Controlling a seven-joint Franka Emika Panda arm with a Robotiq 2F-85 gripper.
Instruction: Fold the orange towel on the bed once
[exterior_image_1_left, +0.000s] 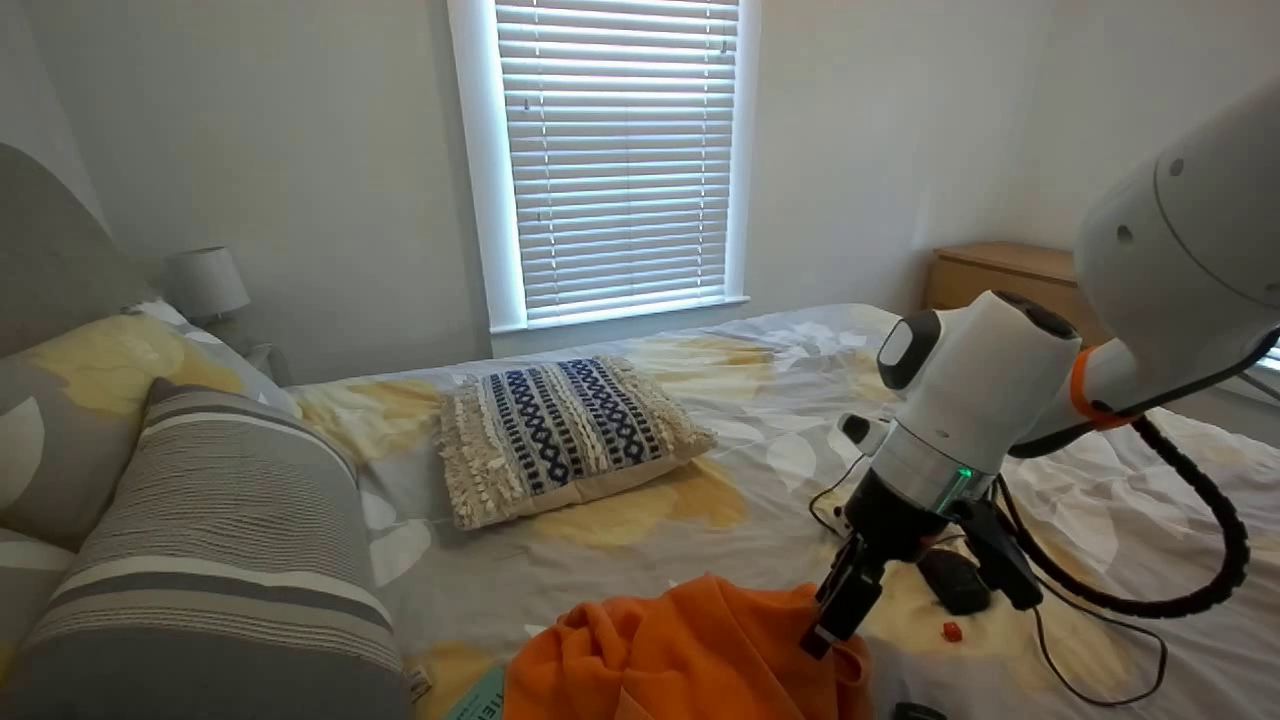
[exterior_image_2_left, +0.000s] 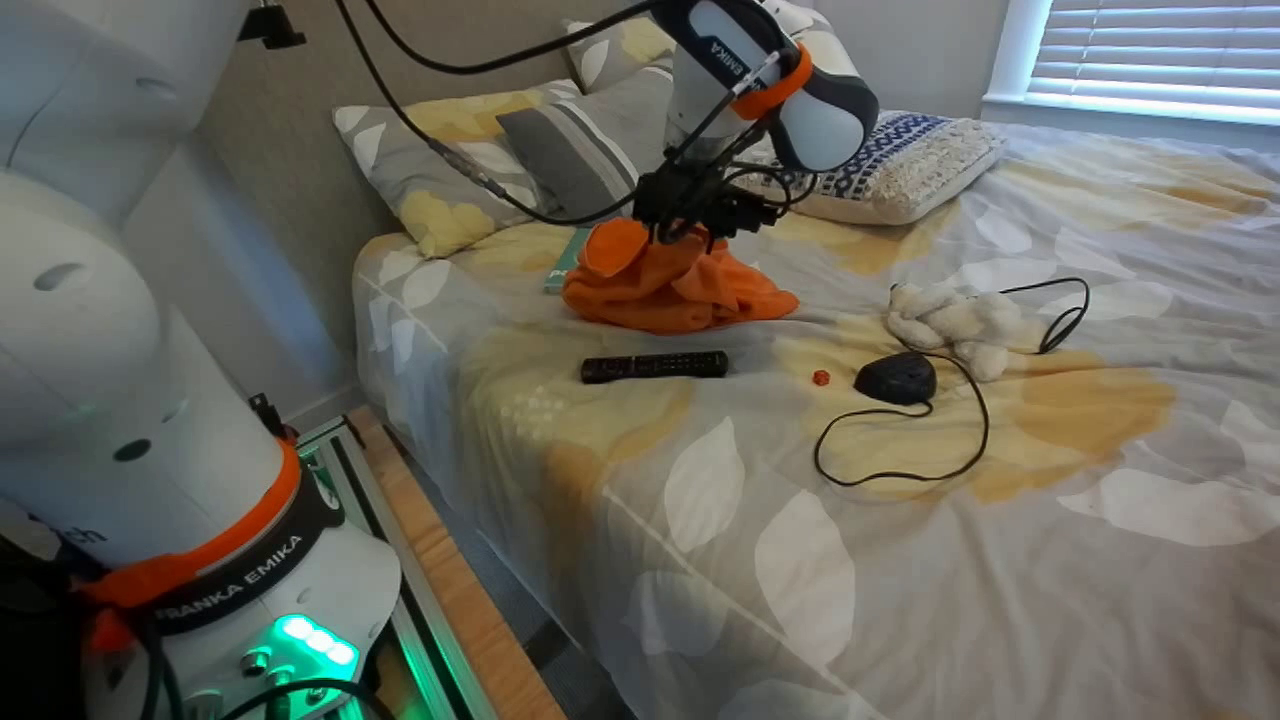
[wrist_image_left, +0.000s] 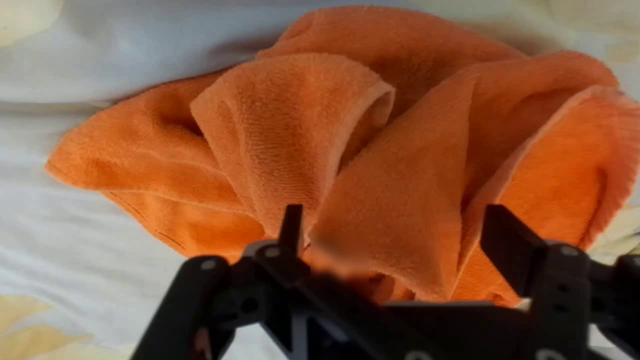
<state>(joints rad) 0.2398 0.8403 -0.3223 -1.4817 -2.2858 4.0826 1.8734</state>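
Left to right, in an exterior view: floral pillow (exterior_image_2_left: 428, 180) at the bed's (exterior_image_2_left: 960, 590) headboard edge; orange towel (exterior_image_2_left: 668, 292) crumpled toward robot-side edge; gripper (wrist_image_left: 393, 230) over it, jaws wide apart, nothing clasped; corded black object (exterior_image_2_left: 895, 380) farther from that edge.

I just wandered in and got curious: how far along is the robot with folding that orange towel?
Done: little beyond positioning, with the end effector over the orange towel on the bed. In hand: nothing gripped yet; its fingers stand apart in the wrist view. Left: apparently the fold itself, since the towel lies bunched; likely gripping an edge, laying it over once and letting go.
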